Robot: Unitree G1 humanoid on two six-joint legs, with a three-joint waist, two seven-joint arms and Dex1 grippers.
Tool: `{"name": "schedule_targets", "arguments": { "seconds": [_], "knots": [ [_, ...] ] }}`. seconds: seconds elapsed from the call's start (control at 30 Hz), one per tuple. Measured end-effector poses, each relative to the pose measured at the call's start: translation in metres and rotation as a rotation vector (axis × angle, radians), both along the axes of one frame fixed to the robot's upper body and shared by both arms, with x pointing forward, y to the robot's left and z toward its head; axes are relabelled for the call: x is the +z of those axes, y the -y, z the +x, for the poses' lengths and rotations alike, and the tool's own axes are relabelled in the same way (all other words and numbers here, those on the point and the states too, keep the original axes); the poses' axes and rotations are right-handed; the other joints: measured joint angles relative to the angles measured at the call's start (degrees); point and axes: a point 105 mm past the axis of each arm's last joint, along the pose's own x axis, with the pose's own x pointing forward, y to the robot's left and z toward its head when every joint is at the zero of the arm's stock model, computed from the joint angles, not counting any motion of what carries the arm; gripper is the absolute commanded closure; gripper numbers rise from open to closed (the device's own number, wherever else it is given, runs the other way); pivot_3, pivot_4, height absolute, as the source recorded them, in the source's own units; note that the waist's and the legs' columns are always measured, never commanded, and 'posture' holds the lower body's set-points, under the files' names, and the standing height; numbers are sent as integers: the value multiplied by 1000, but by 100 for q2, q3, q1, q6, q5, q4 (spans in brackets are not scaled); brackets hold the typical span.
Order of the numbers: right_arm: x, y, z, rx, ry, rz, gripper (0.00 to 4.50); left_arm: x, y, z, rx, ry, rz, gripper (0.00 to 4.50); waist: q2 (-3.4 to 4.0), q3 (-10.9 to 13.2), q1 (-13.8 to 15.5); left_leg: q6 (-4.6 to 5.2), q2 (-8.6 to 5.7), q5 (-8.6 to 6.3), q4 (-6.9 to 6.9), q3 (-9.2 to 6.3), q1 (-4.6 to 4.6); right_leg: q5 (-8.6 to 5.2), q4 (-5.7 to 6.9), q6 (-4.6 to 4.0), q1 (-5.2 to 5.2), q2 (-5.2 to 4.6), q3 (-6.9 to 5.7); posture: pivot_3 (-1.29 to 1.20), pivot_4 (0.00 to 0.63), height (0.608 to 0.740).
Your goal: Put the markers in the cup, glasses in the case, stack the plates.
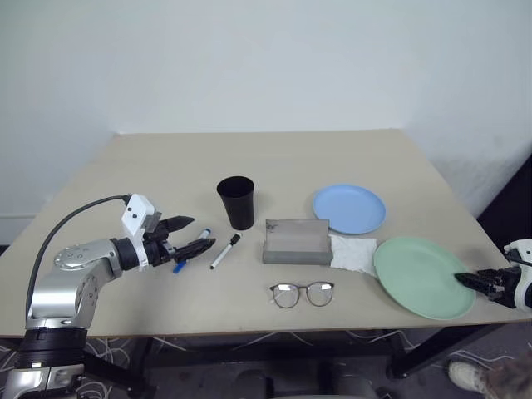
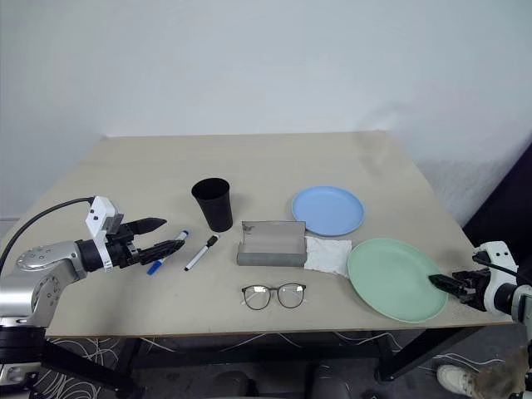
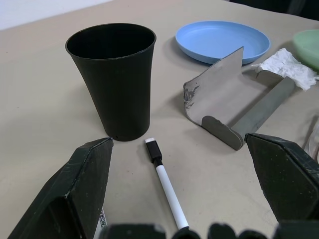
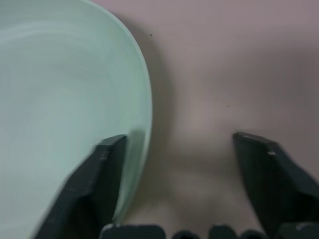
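Both grippers gape: left gripper [image 3: 182, 164] over the blue marker [image 3: 166, 187], right gripper [image 4: 182, 169] straddling the green plate [image 4: 55, 99] rim; marker lettering unreadable.

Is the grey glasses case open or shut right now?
Open. The case has its lid raised, its inside shows nothing in it, and the glasses lie on the table in front of it.

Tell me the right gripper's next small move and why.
Probably close the right gripper on the green plate: its open fingers straddle the plate's rim, one finger over the plate, the other on the table side. The blue plate lies apart, unstacked.
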Motion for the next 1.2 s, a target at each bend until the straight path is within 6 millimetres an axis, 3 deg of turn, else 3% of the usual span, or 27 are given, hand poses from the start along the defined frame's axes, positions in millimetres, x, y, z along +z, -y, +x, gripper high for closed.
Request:
{"name": "schedule_targets", "arguments": {
  "seconds": [0.23, 0.57, 0.9, 1.2],
  "knots": [
    [3, -8, 0, 21, -1, 46, 4460, -1, 2, 1, 2, 8, -8, 0, 14, -1, 0, 0, -5, 0, 4, 3, -17, 1, -2, 0, -12, -1, -1, 0, 0, 726],
    [15, -16, 11, 17, 37, 99, 4460, -1, 2, 1, 8, 15, -10, 0, 18, -7, 0, 0, -21, 0, 10, 20, -25, 16, 1, -22, -33, -1, -6, 0, 0, 726],
    [89, -25, 64, -69, 292, 328, 4460, -6, 2, 0, 26, 7, -17, 0, 19, -7, -3, 0, -5, 0, 15, 118, -20, 43, -2, -62, -84, -4, -1, 0, 0, 726],
    [102, -80, 116, -66, 281, 349, 4460, -5, 2, 0, 28, 12, -18, 0, 26, -7, -37, 0, 19, 0, 13, 147, -23, 70, -7, -100, -102, -2, -8, 0, 0, 726]
  ]
}}
